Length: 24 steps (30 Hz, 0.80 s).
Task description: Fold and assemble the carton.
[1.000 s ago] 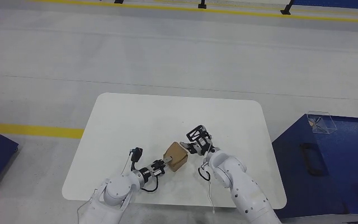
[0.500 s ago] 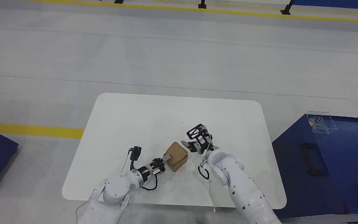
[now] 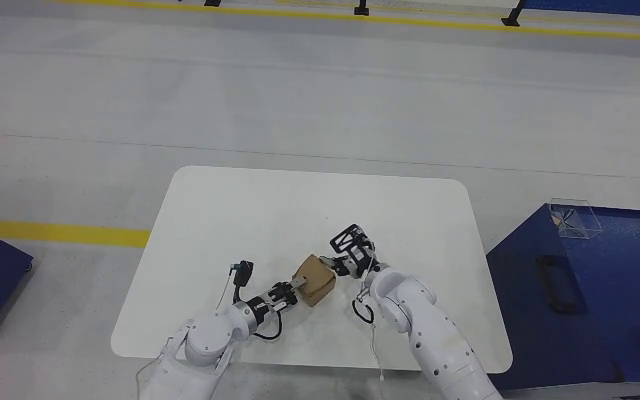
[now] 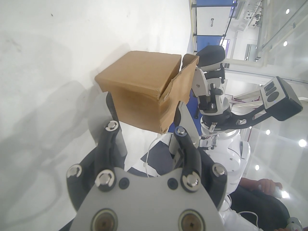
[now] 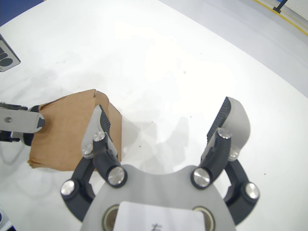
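Observation:
A small brown carton [image 3: 314, 278] is held above the white table [image 3: 250, 210], near its front middle. In the left wrist view the carton [image 4: 142, 82] is a closed-up box with one side flap [image 4: 186, 80] standing slightly ajar. My left gripper [image 3: 285, 293] comes at it from the front left, and its fingers [image 4: 112, 104] clamp the carton's near edge. My right gripper [image 5: 163, 104] is open on the carton's right side. One of its fingers [image 5: 102, 118] rests against the carton's wall [image 5: 65, 131], and the other is over bare table.
A blue cart [image 3: 560, 290] with a clear plastic box [image 3: 573, 217] on it stands right of the table. The table's front edge [image 3: 300, 362] lies close behind both arms. Bare tabletop stretches beyond the carton.
The right gripper has edged slightly left, closer to the carton. The carton and the left gripper have stayed in place.

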Each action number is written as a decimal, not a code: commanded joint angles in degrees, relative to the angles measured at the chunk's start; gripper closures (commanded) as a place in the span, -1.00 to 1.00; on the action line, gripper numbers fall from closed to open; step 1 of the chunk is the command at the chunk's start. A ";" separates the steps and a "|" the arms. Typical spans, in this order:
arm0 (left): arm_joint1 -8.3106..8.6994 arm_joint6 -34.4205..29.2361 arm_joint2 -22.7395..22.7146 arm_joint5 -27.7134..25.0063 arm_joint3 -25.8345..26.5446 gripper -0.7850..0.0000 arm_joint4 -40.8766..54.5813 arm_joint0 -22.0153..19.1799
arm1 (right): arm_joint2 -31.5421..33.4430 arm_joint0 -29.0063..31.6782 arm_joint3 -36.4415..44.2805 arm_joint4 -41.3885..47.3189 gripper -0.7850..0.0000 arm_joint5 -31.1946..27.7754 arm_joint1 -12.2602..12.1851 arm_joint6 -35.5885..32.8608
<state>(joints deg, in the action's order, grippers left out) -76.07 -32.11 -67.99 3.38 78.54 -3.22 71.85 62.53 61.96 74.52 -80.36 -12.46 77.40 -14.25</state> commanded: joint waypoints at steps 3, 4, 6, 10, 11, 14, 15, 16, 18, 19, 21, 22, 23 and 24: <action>0.05 0.09 0.29 -0.12 0.08 -0.11 0.00 0.08 | 0.45 0.59 0.99 0.35 -1.00 -0.99 -0.14 0.45; 0.05 0.16 0.36 -0.10 0.10 -0.12 0.03 0.08 | 0.76 0.74 1.18 0.55 -1.00 -1.28 -0.21 0.62; 0.07 0.29 0.47 -0.17 0.19 -0.16 0.01 0.11 | 1.45 1.05 1.67 0.72 -1.00 -0.87 -0.33 1.21; 0.16 0.45 0.49 -0.37 0.35 -0.21 0.11 0.29 | 2.00 0.95 1.14 0.29 -1.00 1.79 -0.30 -0.37; 0.18 0.43 0.47 -0.45 0.37 -0.20 0.21 0.33 | 1.74 0.48 0.44 0.05 -1.00 2.61 -0.20 -1.71; 0.24 0.52 0.49 -0.66 0.40 -0.23 0.28 0.39 | 0.22 -0.77 -1.14 -0.22 -1.00 3.58 0.26 -3.27; 0.26 0.54 0.51 -0.71 0.40 -0.26 0.29 0.40 | -0.13 -1.05 -1.52 0.05 -1.00 3.00 0.36 -3.57; 0.27 0.56 0.53 -0.72 0.40 -0.28 0.31 0.41 | -0.29 -1.32 -1.83 0.25 -1.00 2.68 0.42 -3.75; 0.30 0.62 0.61 -0.73 0.40 -0.29 0.35 0.42 | -0.53 -1.54 -2.25 1.07 -1.00 1.80 0.53 -3.74; 0.30 0.68 0.68 -0.75 0.38 -0.25 0.36 0.43 | -0.41 -1.66 -2.37 2.39 -1.00 0.61 0.57 -3.88; 0.32 0.71 0.80 -0.75 0.31 -0.23 0.31 0.38 | 0.06 -1.91 -2.46 3.21 -1.00 -0.42 0.50 -4.04; 0.33 0.71 0.82 -0.68 0.27 -0.21 0.37 0.37 | 0.17 -1.89 -2.32 3.35 -1.00 -0.87 0.46 -4.02; 0.35 0.73 0.86 -0.60 0.26 -0.21 0.35 0.34 | 0.35 -1.80 -2.14 3.65 -1.00 -1.26 0.42 -3.92; 0.36 0.76 0.90 -0.54 0.26 -0.20 0.26 0.31 | 0.49 -1.71 -1.96 3.80 -1.00 -1.70 0.37 -3.89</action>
<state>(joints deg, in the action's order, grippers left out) -75.73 -31.38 -67.13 2.75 78.81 -2.88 72.20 62.87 60.14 72.36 -76.71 -13.77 77.82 -18.22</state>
